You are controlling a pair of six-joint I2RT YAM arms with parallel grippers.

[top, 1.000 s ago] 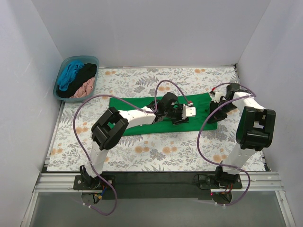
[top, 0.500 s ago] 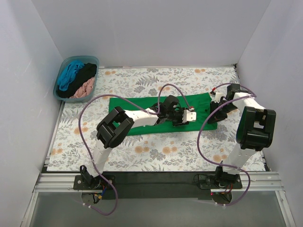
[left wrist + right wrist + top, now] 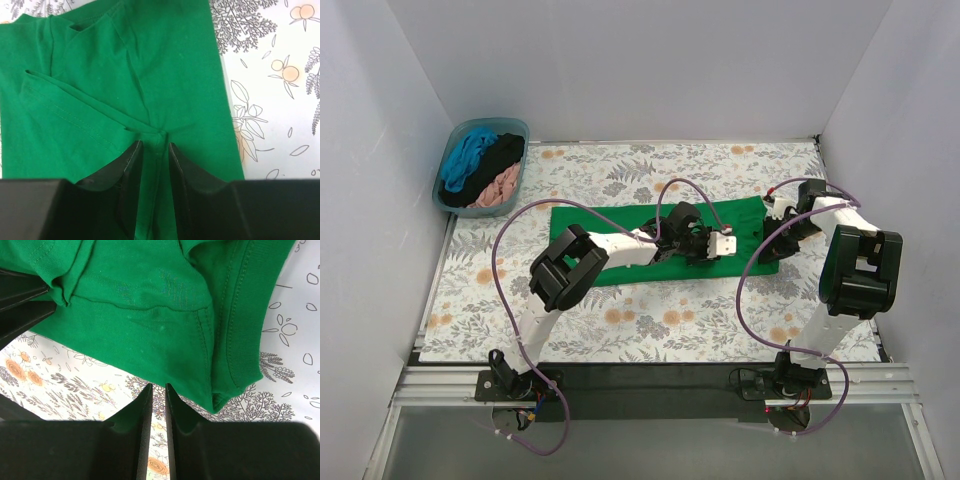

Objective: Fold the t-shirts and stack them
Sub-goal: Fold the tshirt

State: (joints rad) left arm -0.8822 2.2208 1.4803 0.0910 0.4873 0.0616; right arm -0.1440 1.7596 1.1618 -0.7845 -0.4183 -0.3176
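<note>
The green t-shirt (image 3: 600,220), a soft knit with stitched hems, is lying as a long band across the floral tablecloth (image 3: 670,320) on the counter. The left gripper (image 3: 156,145) is over a puckered ridge of it, flat black jaws part open. The right gripper (image 3: 155,386) is sitting at the hemmed edge, jaws nearly together; whether they are grasping cannot be told.

Green t-shirt (image 3: 100,75): soft matt knit cloth, stitched hems; fingers (image 3: 129,175): smooth black plastic.
</note>
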